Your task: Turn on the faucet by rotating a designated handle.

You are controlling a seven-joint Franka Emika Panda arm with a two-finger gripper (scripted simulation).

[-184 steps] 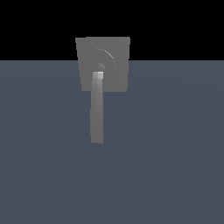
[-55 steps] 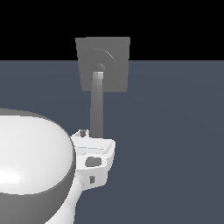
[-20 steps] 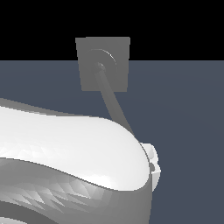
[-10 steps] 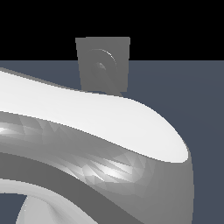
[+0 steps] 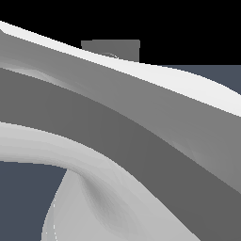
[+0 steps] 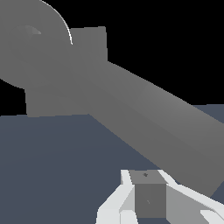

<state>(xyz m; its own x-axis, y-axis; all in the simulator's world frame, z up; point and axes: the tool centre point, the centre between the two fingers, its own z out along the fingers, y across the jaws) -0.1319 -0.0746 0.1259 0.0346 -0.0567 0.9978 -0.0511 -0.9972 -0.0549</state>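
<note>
Wrist view gives you the handle [image 6: 148, 118] running as a long grey bar from the faucet's [image 6: 87, 43] round hub toward the gripper [image 6: 148, 199], whose jaw state you cannot tell, while in the exterior view the white arm [image 5: 117, 136] hides nearly everything except the plate's top edge.

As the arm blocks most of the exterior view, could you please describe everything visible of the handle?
In the wrist view, the handle is a long, straight, matte light grey bar of square section. It runs from the round hub on the faucet plate out past the gripper. Contact cannot be judged. The exterior view hides it.
</note>
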